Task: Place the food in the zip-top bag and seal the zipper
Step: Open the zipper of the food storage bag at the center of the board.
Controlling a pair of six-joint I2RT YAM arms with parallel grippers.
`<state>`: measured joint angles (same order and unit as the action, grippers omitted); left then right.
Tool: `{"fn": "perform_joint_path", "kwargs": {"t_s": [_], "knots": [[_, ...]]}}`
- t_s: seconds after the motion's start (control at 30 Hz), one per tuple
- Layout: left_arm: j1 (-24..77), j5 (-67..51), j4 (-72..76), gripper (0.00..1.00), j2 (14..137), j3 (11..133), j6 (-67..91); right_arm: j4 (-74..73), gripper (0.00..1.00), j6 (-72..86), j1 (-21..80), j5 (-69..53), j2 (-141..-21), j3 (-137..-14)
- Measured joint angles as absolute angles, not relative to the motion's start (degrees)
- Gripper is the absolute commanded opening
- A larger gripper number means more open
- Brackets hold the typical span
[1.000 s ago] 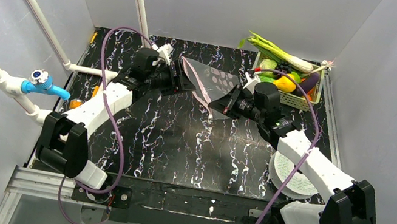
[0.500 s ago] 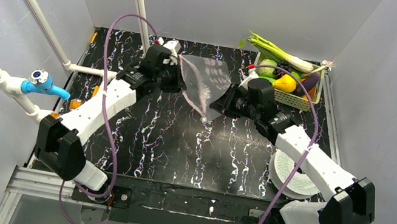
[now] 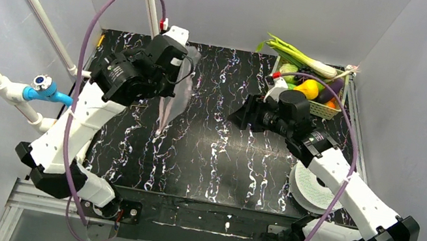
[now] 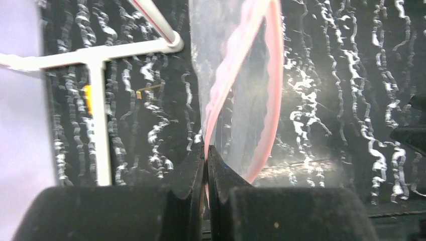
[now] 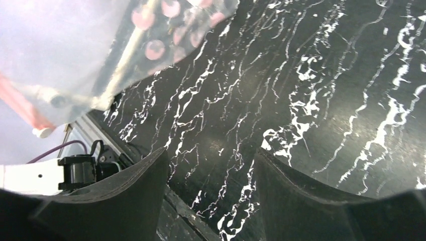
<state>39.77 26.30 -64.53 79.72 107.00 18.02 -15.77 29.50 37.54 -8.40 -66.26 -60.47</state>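
The clear zip-top bag (image 3: 172,97) hangs from my left gripper (image 3: 177,76), raised over the back left of the table. In the left wrist view that gripper (image 4: 206,153) is shut on the pink zipper (image 4: 274,75), whose strip loops round the bag's parted mouth (image 4: 241,100). My right gripper (image 3: 235,115) is open to the right of the bag, apart from it. Its jaws (image 5: 211,165) have only table between them, and the bag (image 5: 65,50) shows at the upper left. The food (image 3: 311,88) lies in the basket at the back right.
The pale green mesh basket (image 3: 325,110) at the back right also carries a long leek (image 3: 298,54). A white round disc (image 3: 311,187) lies under the right arm. White pipes (image 3: 5,84) with a blue valve (image 3: 44,89) run along the left side.
My right gripper opened and let go of the bag. The left arm rose and swung left, so the bag now hangs from the left gripper alone.
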Motion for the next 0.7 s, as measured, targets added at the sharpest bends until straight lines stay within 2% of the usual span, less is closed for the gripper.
{"fn": "perform_joint_path", "kwargs": {"t_s": [0.17,0.3,0.4,0.47,0.57,0.7], "knots": [[47.05,38.98,-78.96,0.00,86.50,119.15,19.27,-12.36,0.71,30.15,37.69,-13.15,-68.71,-59.96],[48.90,40.64,-81.43,0.00,93.78,115.92,19.88,-11.42,0.74,31.05,37.93,-13.85,-69.47,-58.63],[48.86,35.20,-75.53,0.00,99.18,107.18,18.65,-11.25,0.75,32.03,37.76,-12.29,-68.49,-56.53],[48.45,25.67,-68.07,0.00,102.72,100.53,16.86,-10.61,0.75,34.79,36.14,-11.03,-65.12,-52.23],[47.29,16.43,-60.07,0.00,101.45,99.04,14.85,-8.29,0.74,40.27,33.21,-11.14,-61.89,-47.40],[41.98,3.86,-48.71,0.00,96.82,93.08,14.41,-4.91,0.78,45.10,33.17,-13.93,-66.19,-46.74]]}}
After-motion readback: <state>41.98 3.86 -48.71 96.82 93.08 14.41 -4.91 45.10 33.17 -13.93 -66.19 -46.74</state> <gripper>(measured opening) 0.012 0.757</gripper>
